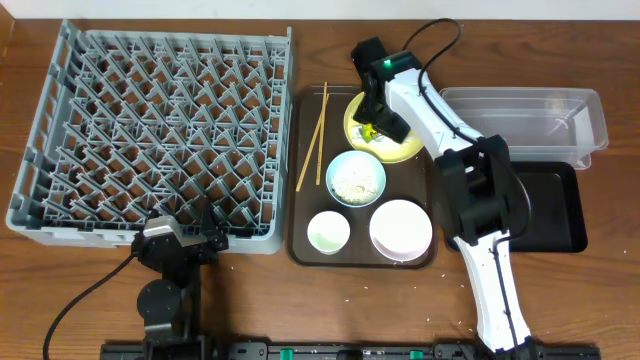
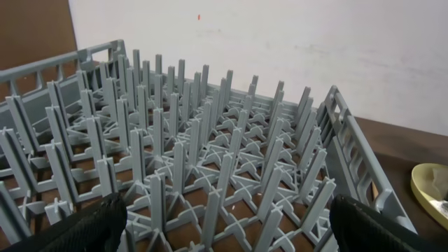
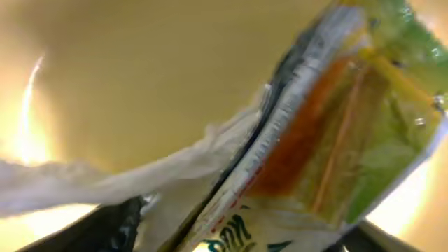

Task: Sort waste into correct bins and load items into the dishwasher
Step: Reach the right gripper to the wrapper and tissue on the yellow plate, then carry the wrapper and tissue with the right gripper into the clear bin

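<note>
Count: 1 grey dish rack (image 1: 150, 140) upper left of overhead, 1 brown serving tray (image 1: 300, 220) at centre, 1 clear tub (image 1: 520, 125) upper right, and 1 black tray (image 1: 550, 205) just below the tub. On the brown tray: 2 chopsticks (image 1: 313, 140), 1 yellow plate (image 1: 405, 150), 1 blue bowl (image 1: 356, 178) w/ rice in it, 1 small white cup (image 1: 328, 232), 1 white bowl (image 1: 401, 229). On the plate: 1 snack wrapper (image 3: 329, 140) + 1 white tissue (image 3: 140, 175). R arm comes up from the bottom right of the overhead, elbow over the black tray's left edge, forearm angled up-left, wrist bent down over the plate. Right gripper (image 1: 372, 130) is right at the wrapper. Wrist cam is filled by wrapper + tissue w/ dark finger bits at the bottom corners. Can't tell if it's clamped on the wrapper or just around it. L arm sits folded low at bottom left on the worktop (image 1: 100, 290). Left gripper (image 1: 210, 232) is at the rack's near edge, fingers spread wide, nothing between them, aimed across the pegs. Wrapper's long axis in wrist cam runs lower left to upper right, green end toward upper right, and the tissue trails off to the left. Chopsticks lie side by side along the brown tray's left side, long axis near top-to-bottom of frame, top ends leaning slightly right.
</note>
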